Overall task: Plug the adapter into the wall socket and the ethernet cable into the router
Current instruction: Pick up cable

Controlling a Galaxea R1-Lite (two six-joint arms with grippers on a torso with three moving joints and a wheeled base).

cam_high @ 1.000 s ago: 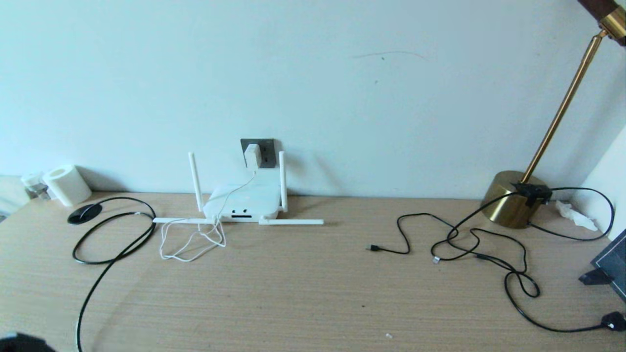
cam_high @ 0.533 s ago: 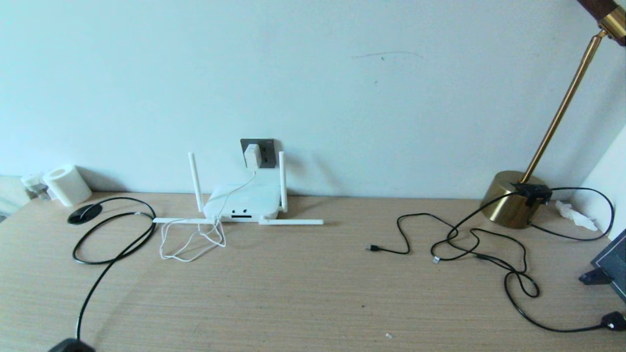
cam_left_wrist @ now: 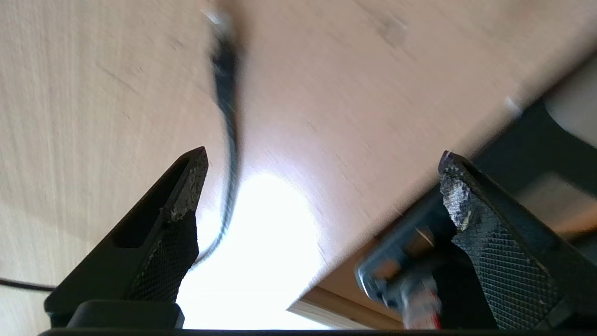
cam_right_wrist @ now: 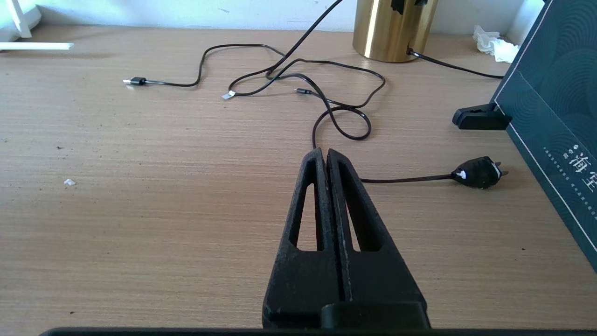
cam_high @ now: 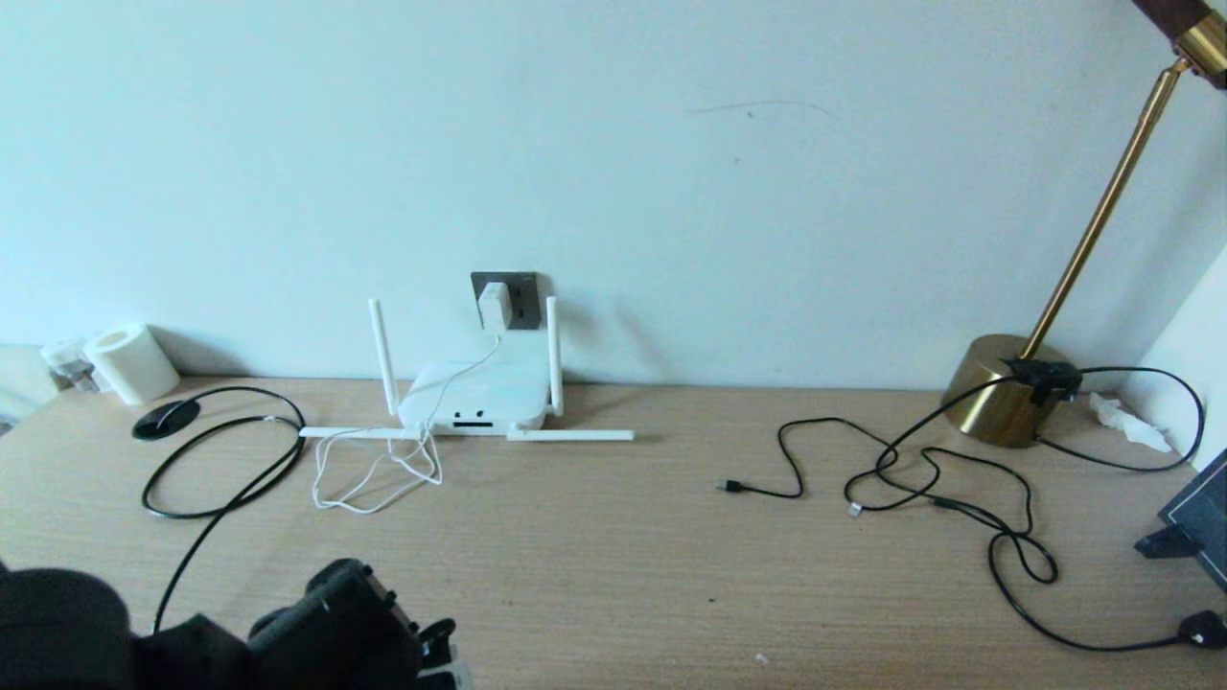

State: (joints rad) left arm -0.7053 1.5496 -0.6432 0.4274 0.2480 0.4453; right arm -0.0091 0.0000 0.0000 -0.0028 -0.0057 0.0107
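Adapter [cam_high: 495,306] stands upright in wall socket [cam_high: 522,299], cord hanging down.

We see the head view evenly lit by soft, cool daylight; the pale wall carries a bluish tint. The flat white router with stick antennas [cam_high: 474,402] throws only faint shadows onto the light wooden desk [cam_high: 613,556]. In the left wrist view a blown-out white glare patch sits on the desk, and motion blur smears the thick black cable [cam_left_wrist: 226,93]. The right wrist view is sharp, with the brass cylindrical lamp base [cam_right_wrist: 394,28] gleaming.
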